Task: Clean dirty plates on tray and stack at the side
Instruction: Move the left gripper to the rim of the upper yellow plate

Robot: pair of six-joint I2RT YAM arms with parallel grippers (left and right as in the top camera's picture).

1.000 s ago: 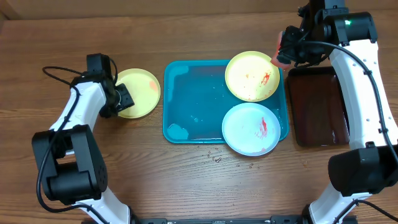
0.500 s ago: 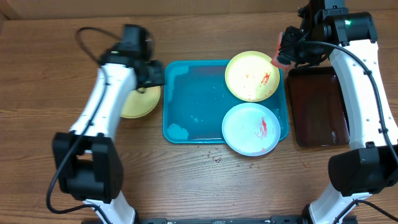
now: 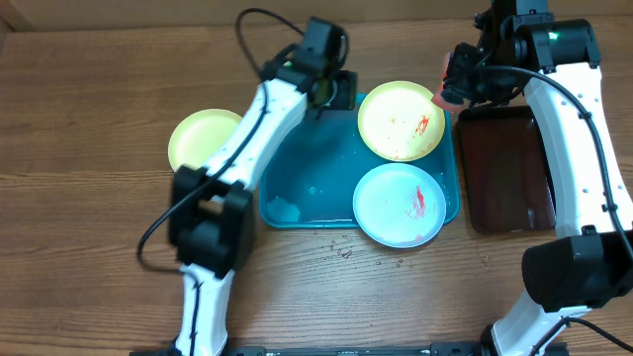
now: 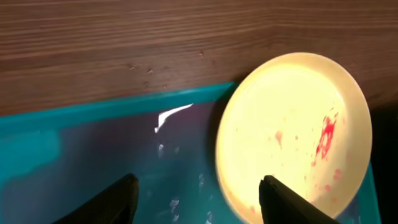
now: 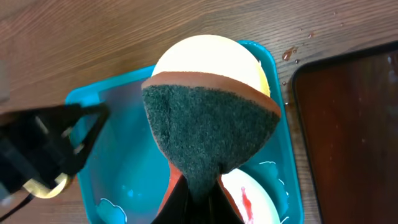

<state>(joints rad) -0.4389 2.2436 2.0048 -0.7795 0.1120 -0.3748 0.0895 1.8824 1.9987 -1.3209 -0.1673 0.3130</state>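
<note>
The teal tray (image 3: pixel 297 148) holds a yellow-green plate (image 3: pixel 401 121) with red smears at its back right and a pale blue plate (image 3: pixel 400 204) with a red smear at its front right. A second yellow-green plate (image 3: pixel 203 138) lies on the table left of the tray. My left gripper (image 3: pixel 336 94) is open and empty over the tray's back edge, beside the smeared yellow plate (image 4: pixel 292 130). My right gripper (image 3: pixel 450 84) is shut on an orange-and-green sponge (image 5: pixel 211 130), held above that plate's back right.
A dark brown tray (image 3: pixel 509 168) lies right of the teal tray. Small crumbs (image 3: pixel 341 252) lie on the wood in front of it. Water patches (image 3: pixel 284 208) sit on the teal tray's floor.
My left arm swung from the yellow plate at the left across to the tray's back edge, leaving that plate on the table. The right arm has not moved.
</note>
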